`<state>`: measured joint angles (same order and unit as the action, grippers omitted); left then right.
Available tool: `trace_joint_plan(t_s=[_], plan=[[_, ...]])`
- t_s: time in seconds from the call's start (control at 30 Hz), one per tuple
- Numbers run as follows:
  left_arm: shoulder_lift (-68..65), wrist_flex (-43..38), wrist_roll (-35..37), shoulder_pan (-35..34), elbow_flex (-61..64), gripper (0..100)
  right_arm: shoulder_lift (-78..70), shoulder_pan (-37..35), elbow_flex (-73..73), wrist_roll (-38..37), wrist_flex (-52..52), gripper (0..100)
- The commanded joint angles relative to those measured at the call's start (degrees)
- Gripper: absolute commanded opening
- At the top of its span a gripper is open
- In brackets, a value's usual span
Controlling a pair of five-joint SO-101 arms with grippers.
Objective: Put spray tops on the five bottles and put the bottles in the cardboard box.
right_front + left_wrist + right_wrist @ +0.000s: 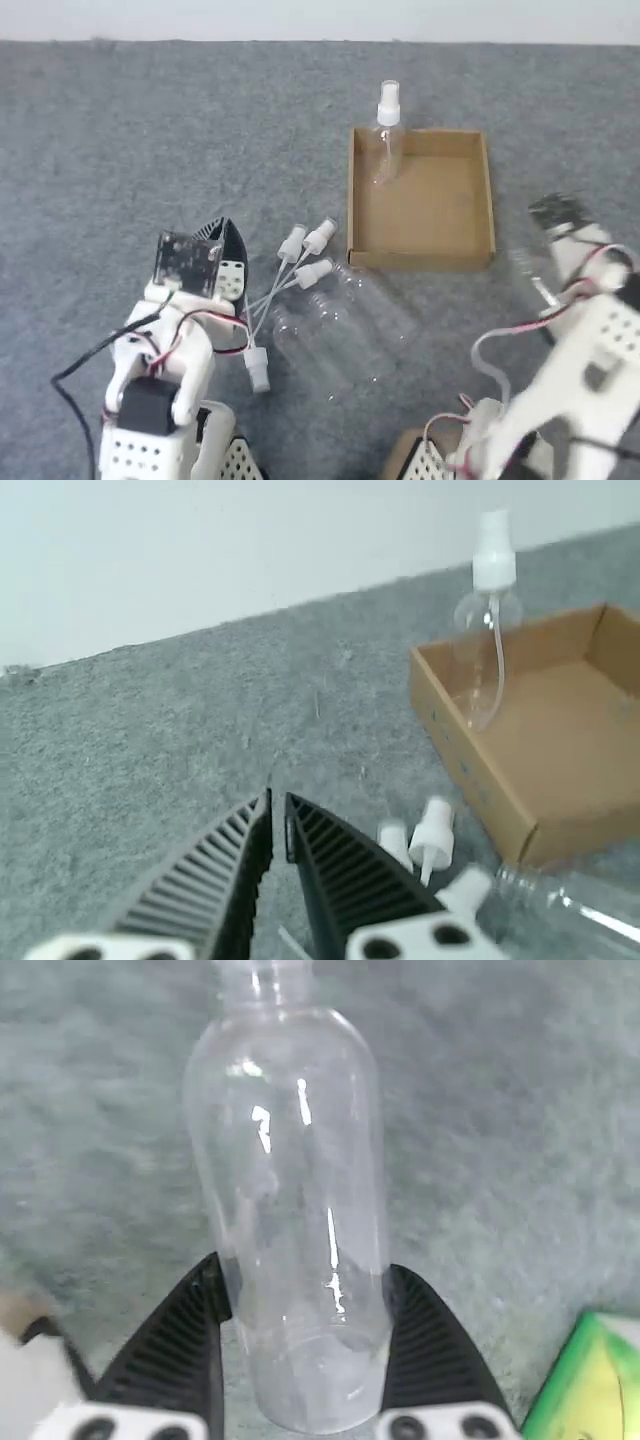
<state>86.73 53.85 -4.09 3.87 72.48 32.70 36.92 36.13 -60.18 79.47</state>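
Fingers of the right gripper (305,1272) clamp a capless bottle (285,1160) beside the cardboard box (420,258); the left gripper (279,815) has fingers together; a spray top (318,238) likely goes on next.

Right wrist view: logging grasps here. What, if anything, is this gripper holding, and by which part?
The right gripper holds a clear bottle by its lower body near the base, clamped from both sides.

Capped bottle (387,140) stands in the cardboard box (470,262), far left corner. Left of the box lie spray tops (305,255); before it, uncapped bottles (350,320); right, a gripped bottle (290,1160).
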Motion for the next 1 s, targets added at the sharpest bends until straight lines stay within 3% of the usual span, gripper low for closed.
trace_joint_plan(t_s=[0.0,0.17,0.37,0.5,0.7,0.97], plan=[[-15.38,0.79,-3.08,-0.44,-8.48,2,-11.47,6.37,-7.74,-0.35,-6.11,0.7],[-39.47,0.62,-4.57,-0.35,-19.74,3,-27.82,9.71,-15.74,5.98,-11.12,0.9],[-65.76,0.62,-5.71,0.09,-34.95,16,-41.63,10.15,-23.65,13.80,-12.26,0.9],[-80.09,0.62,-5.45,0.18,-43.47,18,-46.46,9.89,-25.76,15.65,-12.26,1.0],[-92.22,0.88,-5.27,3.08,-51.03,18,-48.92,9.89,-26.29,15.56,-12.35,1.0],[-98.11,0.53,-4.13,4.57,-52.18,18,-49.36,9.89,-26.29,15.47,-12.35,1.0]])
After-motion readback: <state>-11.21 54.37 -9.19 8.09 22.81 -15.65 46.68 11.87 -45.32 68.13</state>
